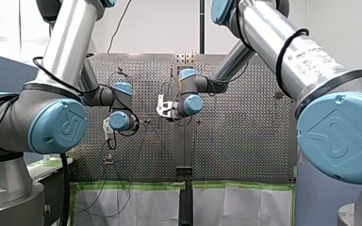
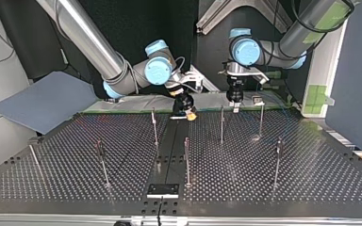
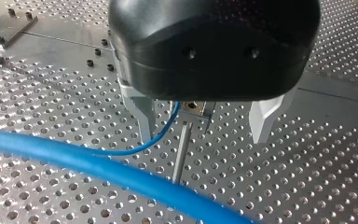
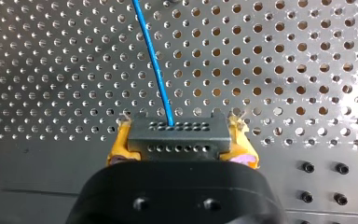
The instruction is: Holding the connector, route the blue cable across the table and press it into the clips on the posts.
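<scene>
In the right wrist view my right gripper (image 4: pixel 181 145) has its yellow pads (image 4: pixel 119 145) shut on a grey connector (image 4: pixel 177 133). A thin blue cable (image 4: pixel 156 60) runs out of the connector and away over the perforated table. The top view shows the same gripper (image 2: pixel 185 109) low near the table's far edge. My left gripper (image 3: pixel 203 137) is open, its metal fingers (image 3: pixel 142 116) standing wide apart. Seen between them is a thin post (image 3: pixel 182 149) with a clip (image 3: pixel 193 108). The blue cable (image 3: pixel 156 140) runs from the clip past one finger. In the top view the left gripper (image 2: pixel 235 101) hangs over the far edge.
Several thin posts (image 2: pixel 187 160) stand across the table (image 2: pixel 311 179), among them one (image 2: pixel 222 123) close to my left gripper. A black plate (image 2: pixel 162 189) lies at the near edge. The blue cable (image 3: pixel 98 165) crosses close under the left wrist camera.
</scene>
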Tool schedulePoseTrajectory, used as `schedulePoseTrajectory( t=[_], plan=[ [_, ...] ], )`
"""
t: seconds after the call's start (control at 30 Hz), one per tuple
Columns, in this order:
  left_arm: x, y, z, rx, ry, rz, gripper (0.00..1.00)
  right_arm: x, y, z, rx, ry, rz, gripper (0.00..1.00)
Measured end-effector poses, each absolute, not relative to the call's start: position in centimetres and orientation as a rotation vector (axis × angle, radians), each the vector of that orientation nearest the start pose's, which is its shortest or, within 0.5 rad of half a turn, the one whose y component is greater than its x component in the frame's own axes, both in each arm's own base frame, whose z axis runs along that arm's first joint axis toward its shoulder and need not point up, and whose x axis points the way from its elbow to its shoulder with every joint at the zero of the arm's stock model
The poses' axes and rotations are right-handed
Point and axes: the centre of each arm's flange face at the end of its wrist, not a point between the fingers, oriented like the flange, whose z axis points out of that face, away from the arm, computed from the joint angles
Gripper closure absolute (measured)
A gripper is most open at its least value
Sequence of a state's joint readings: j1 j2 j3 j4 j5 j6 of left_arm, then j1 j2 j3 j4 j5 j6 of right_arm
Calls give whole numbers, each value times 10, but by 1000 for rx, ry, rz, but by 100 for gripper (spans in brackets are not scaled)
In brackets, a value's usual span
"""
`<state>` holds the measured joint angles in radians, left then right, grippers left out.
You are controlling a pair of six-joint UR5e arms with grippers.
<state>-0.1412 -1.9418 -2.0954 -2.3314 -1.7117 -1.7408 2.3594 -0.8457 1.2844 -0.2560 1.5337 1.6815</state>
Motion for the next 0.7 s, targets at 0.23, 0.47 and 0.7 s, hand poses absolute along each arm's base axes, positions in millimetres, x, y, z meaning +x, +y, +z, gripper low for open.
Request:
schedulePoseTrajectory(
  t=[0.23, 0.47, 0.7],
  plan=[
    [468, -187, 145, -131, 1651, -120, 1, 605, -408, 198, -2521, 1159, -2197, 100],
    [472, -183, 145, -137, 1648, -123, 1, 605, -408, 198, -2521, 1159, -2197, 100],
    [478, -178, 146, -144, 1644, -126, 1, 605, -408, 198, -2521, 1159, -2197, 100]
  ],
)
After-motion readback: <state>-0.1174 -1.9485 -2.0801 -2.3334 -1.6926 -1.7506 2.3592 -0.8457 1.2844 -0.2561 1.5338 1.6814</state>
